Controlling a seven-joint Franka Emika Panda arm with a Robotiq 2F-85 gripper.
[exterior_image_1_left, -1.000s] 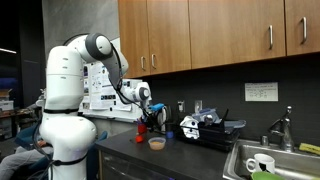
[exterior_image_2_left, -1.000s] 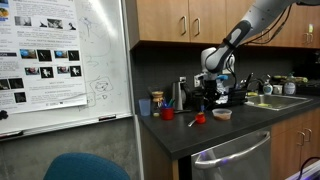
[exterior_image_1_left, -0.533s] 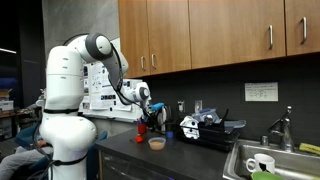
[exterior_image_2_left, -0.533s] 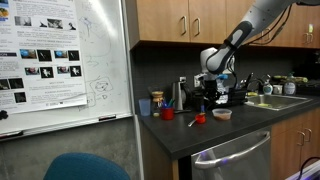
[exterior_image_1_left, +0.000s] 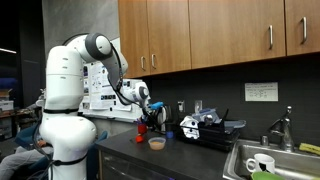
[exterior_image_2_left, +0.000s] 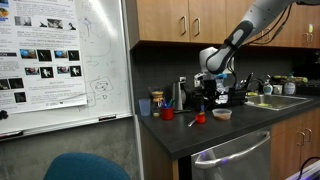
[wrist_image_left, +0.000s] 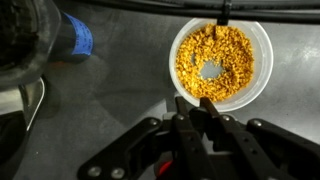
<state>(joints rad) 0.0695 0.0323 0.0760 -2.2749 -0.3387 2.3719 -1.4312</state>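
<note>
A white bowl (wrist_image_left: 222, 60) of yellow-orange grains fills the upper right of the wrist view, with a small grey patch at its middle. My gripper (wrist_image_left: 197, 103) comes in from the bottom edge, jaws slightly open, fingertips just over the bowl's near rim. I cannot make out anything between the fingers. In both exterior views the gripper (exterior_image_1_left: 150, 117) (exterior_image_2_left: 208, 99) hangs above the dark counter, with the bowl (exterior_image_1_left: 157, 143) (exterior_image_2_left: 222, 114) a little below and beside it.
A blue object (wrist_image_left: 78, 35) and a dark round container (wrist_image_left: 20, 35) lie left of the bowl. A red cup (exterior_image_2_left: 168, 113) and a small red item (exterior_image_2_left: 200, 118) stand on the counter. A rack of dishes (exterior_image_1_left: 205, 127), a sink (exterior_image_1_left: 262, 165) and overhead cabinets (exterior_image_1_left: 200, 30) are nearby.
</note>
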